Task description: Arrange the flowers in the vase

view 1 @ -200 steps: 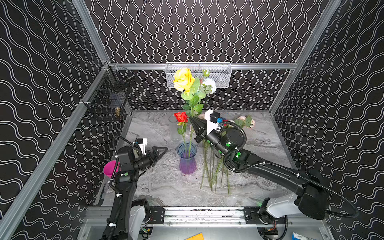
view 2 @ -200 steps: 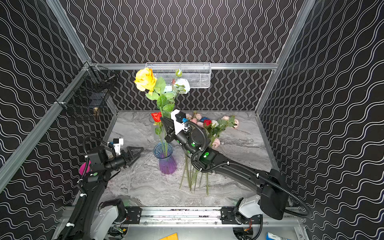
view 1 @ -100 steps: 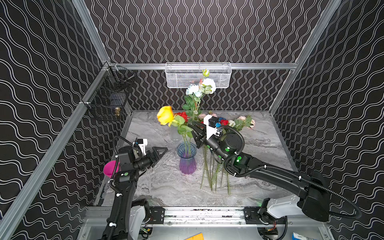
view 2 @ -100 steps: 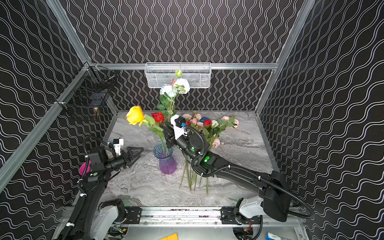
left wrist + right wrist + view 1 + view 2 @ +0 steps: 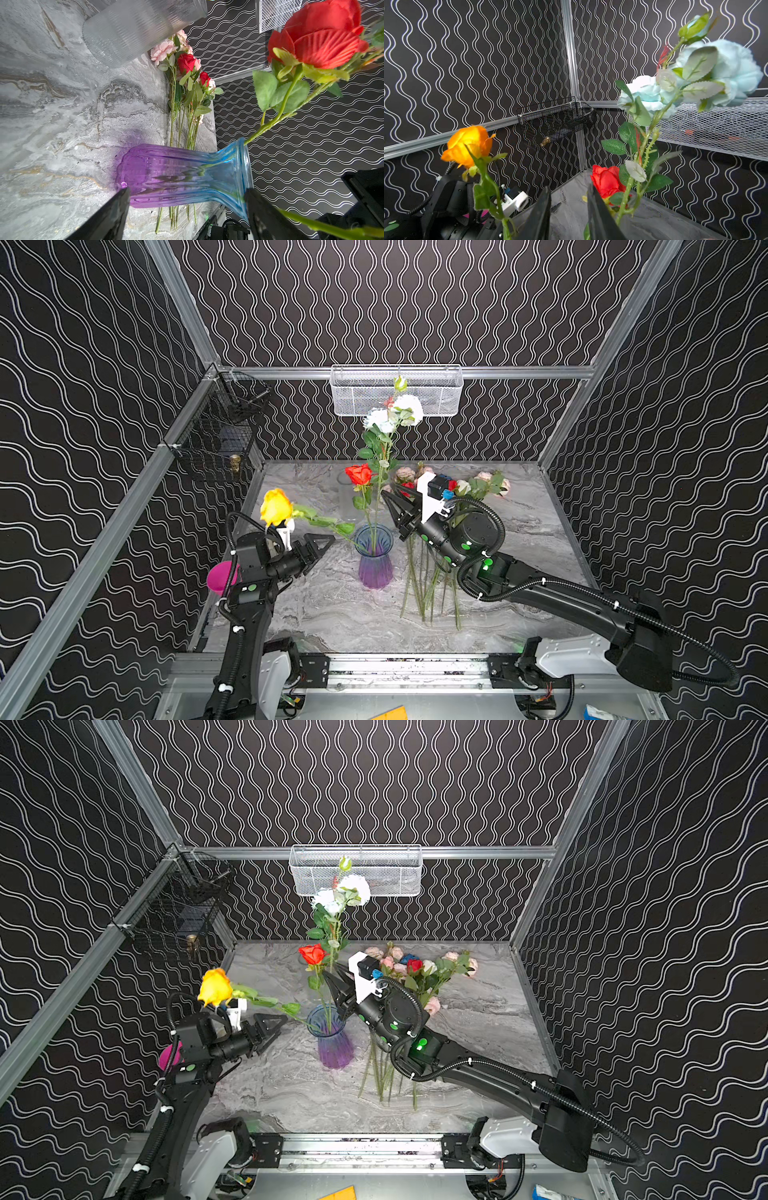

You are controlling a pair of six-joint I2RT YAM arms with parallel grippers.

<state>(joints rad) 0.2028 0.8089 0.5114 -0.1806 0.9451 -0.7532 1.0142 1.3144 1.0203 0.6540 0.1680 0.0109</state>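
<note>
— Left arm's low and folded, forearm level, left gripper point(image 5: 326, 542) pointing straight at the vase point(image 5: 375, 560) and stopping just short of it. Jaws spread wide, nothing in them.

— On its wrist camera the two black fingers point(image 5: 112, 214) frame the vase, one by the purple foot, one by the blue rim. Touching? I can't tell from there; from above there's a gap.

— Right arm reaches in long from the front rail, elbow down, wrist tipped up. The right gripper point(image 5: 390, 490) sits above and just beside the vase mouth, tips aimed up and away.

— Its fingers point(image 5: 544, 212) are parted by a narrow slot, with only wall and table showing through it.

— So where are the flowers?

— Three stems stand in the vase. The red rose point(image 5: 358, 475) is upright, the pale spray point(image 5: 395, 412) towers over it, and the yellow rose point(image 5: 275, 506) flops far out over the left wrist, stem resting on the rim. The loose flowers point(image 5: 428, 585) lie on the table point(image 5: 332, 626) right of the vase, partly under the right arm.

— Any writing?

— The packet point(image 5: 598, 713) at the front edge is cut off, its print too small to read. The magenta cup point(image 5: 220, 576) is half hidden behind the left arm. A clear ribbed vase point(image 5: 135, 29) fills a corner of the left wrist view, yet it's barely visible from above.
</note>
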